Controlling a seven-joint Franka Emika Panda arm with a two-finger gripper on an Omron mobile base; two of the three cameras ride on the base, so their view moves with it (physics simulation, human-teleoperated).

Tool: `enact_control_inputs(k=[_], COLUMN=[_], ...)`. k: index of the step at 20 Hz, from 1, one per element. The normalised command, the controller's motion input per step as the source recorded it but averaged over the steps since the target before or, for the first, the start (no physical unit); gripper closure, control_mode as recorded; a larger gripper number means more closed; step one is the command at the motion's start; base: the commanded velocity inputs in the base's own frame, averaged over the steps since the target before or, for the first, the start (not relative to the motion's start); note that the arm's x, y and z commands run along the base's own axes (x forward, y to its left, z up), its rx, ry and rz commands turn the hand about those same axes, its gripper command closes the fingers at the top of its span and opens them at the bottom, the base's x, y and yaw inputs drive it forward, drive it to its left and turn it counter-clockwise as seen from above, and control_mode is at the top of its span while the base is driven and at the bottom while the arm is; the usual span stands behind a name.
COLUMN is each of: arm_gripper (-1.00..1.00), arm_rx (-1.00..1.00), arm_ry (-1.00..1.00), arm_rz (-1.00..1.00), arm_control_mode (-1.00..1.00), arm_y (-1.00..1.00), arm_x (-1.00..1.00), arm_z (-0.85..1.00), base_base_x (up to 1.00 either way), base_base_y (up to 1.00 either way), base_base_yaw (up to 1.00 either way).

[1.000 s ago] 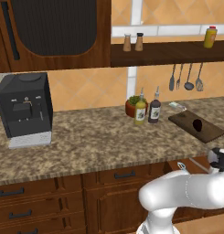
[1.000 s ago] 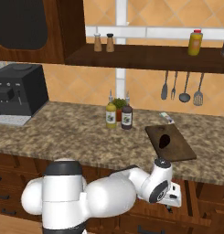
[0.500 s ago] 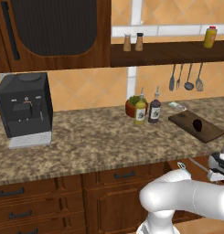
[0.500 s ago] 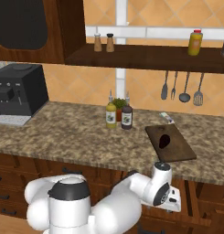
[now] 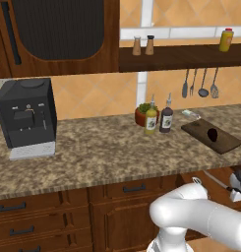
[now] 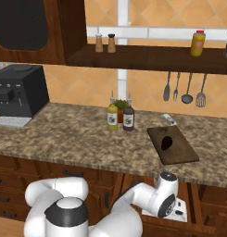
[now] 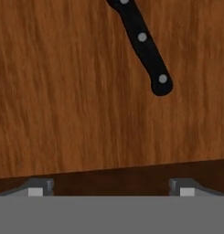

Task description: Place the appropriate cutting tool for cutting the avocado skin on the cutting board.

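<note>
Wooden drawer floor (image 7: 63, 91) lies under the pincer (image 7: 111, 185), whose jaws stand wide apart with nothing between them. Ahead of the fingertips (image 7: 38, 186) lies the knife (image 7: 143, 43), its black riveted handle slanting across the wood, apart from both tips. Up on the granite bench (image 6: 73, 139), the avocado (image 6: 167, 142) rests on the dark cutting board (image 6: 179, 155), near two bottles (image 6: 120, 116).

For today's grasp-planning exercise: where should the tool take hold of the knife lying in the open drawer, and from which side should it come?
Grip the knife by its black riveted handle, coming straight down from above. It lies flat on the wooden drawer floor, so its top and narrow sides are free. The open tool should likely straddle the handle across its width; the blade is out of the hand view.
</note>
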Motion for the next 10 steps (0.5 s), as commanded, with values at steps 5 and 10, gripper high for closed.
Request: enact_control_inputs(k=[5,10], arm_gripper=[-1.00,-1.00], arm_rx=[0.00,0.00], arm_ry=[0.12,0.06], arm_rz=[0.00,0.00], arm_control_mode=[-1.00,-1.00], arm_y=[0.00,0.00], arm_x=[-0.35,-0.35], arm_z=[-0.14,-0.12], base_base_x=[0.00,0.00], base_base_y=[0.00,0.00], base_base_yaw=[0.00,0.00])
